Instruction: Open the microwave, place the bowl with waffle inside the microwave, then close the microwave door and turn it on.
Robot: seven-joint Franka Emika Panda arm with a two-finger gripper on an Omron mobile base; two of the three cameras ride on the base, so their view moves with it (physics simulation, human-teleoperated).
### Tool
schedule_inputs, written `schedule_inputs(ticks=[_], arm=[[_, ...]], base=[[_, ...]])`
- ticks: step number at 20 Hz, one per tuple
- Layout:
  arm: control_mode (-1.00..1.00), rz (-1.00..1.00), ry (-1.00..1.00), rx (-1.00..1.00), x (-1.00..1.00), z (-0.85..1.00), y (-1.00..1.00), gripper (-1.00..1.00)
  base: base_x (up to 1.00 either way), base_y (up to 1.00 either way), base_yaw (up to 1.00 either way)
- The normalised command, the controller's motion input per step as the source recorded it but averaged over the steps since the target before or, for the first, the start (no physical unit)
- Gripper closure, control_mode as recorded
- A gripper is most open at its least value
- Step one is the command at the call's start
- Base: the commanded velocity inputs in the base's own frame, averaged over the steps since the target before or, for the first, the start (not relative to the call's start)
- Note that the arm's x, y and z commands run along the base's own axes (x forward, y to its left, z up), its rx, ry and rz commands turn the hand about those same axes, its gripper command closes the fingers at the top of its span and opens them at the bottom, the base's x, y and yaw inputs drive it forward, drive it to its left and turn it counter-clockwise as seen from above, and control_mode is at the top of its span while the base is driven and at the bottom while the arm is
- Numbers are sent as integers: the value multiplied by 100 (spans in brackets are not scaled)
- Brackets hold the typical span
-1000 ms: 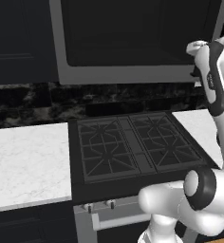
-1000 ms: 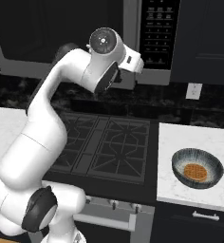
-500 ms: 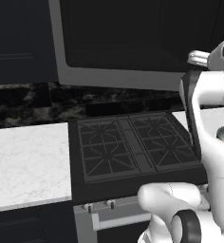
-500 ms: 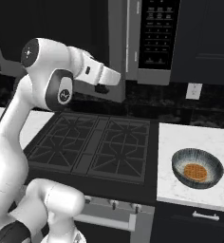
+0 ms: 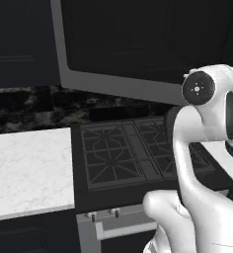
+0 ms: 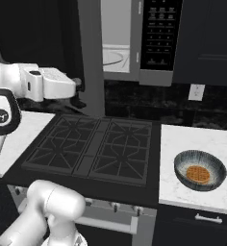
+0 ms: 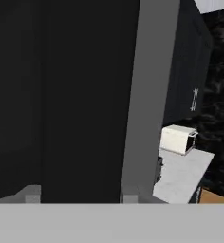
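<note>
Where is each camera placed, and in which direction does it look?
Left base view: behind the arm on its left, facing forward and down at the stove and the opened microwave door; the white arm rises at lower right.
Right base view: behind on the right, facing the stove, the microwave and the bowl; the arm at left reaches the hand to the door.
Hand view: on the hand, close against the door.
Both base views share the stove and the door.

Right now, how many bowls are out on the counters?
1. The bowl with the waffle sits on the white counter right of the stove. The robot's arm could hide others.
</note>
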Motion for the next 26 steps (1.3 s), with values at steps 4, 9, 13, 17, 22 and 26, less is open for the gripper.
schedule_inputs(ticks=[4, 9, 13, 17, 22, 26], arm=[[-100, -26, -16, -24, -100, -9, 51, 100], [-100, -24, -20, -23, -100, -17, 65, 100], [-100, -20, -12, -26, -100, -28, 81, 100], [-100, -15, -2, -29, -78, -20, 97, 100], [-100, -8, 9, -21, -1, -14, 70, -100], [-100, 3, 17, -2, 21, -24, 4, -100]], base=[[0, 0, 0], [0, 0, 0], [0, 0, 0], [0, 0, 0], [0, 0, 0], [0, 0, 0]])
